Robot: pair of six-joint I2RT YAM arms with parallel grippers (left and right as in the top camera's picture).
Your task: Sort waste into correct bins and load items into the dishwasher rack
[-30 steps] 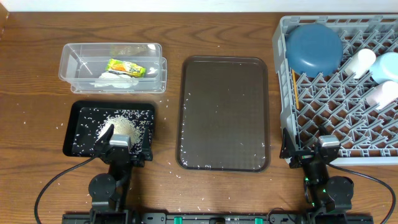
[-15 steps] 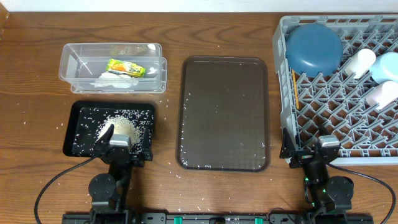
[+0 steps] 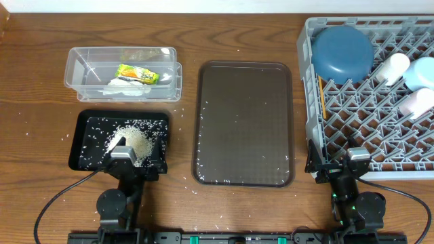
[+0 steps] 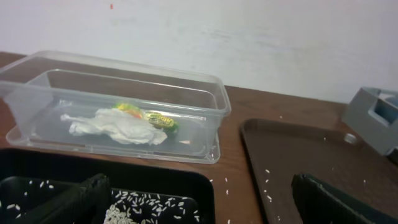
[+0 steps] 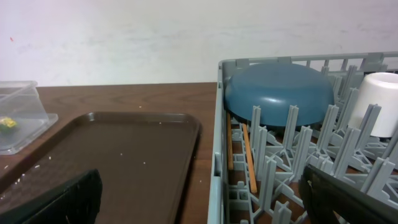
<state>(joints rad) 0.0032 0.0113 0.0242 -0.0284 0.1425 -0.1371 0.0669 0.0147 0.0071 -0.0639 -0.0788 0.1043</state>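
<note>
The clear tub holds a white napkin and the yellow-green wrapper; both also show in the left wrist view, napkin and wrapper. The black tray holds a pile of rice. The grey rack holds the dark blue bowl, chopsticks, a white cup, a pink cup and the pale blue bowl. My left gripper is open and empty over the black tray's near edge. My right gripper is open and empty at the rack's near left corner.
A large brown flat tray lies between the bins and the rack, with a few rice grains on it. Loose grains are scattered on the wooden table around the black tray. Cables run from both grippers to the front edge.
My left gripper has turned slightly; the rice pile shows more fully. The right arm has not moved.
</note>
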